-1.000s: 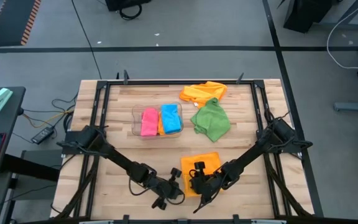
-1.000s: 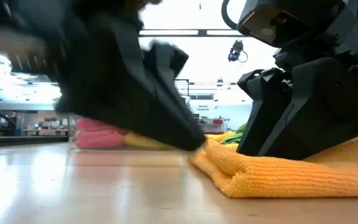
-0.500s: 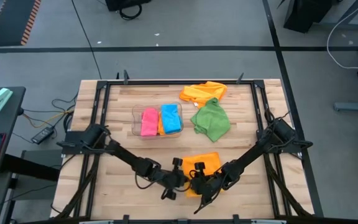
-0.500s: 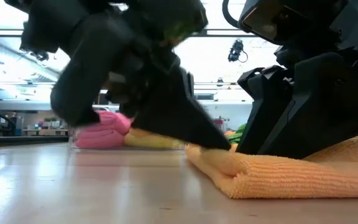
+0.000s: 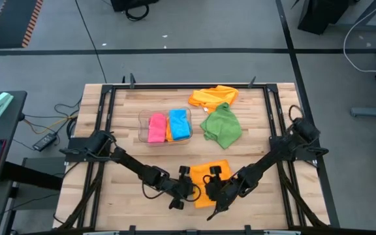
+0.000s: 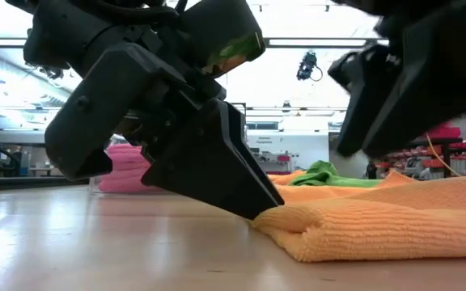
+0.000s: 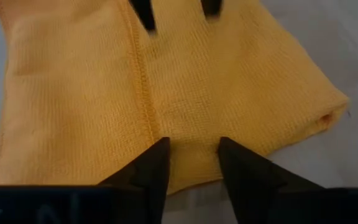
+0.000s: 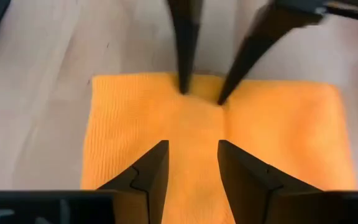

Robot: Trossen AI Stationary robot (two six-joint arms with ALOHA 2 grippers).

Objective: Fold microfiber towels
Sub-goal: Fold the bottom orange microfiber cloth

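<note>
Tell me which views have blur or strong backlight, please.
Low view: bright room lights behind leave the left hand a dark silhouette, and the right arm at the top right is smeared; the orange towel is sharp. Left wrist view: the towel's weave is clear. High view: evenly lit.

In the low view the right arm is a dark blur, cut off by the picture's top and right edges. The folded orange towel [image 6: 379, 230] near the table's front edge runs off to the right (its far end unseen there). The clear bin [image 5: 165, 126] hides its yellow towel's shape under the blue towel [image 5: 179, 124].
</note>
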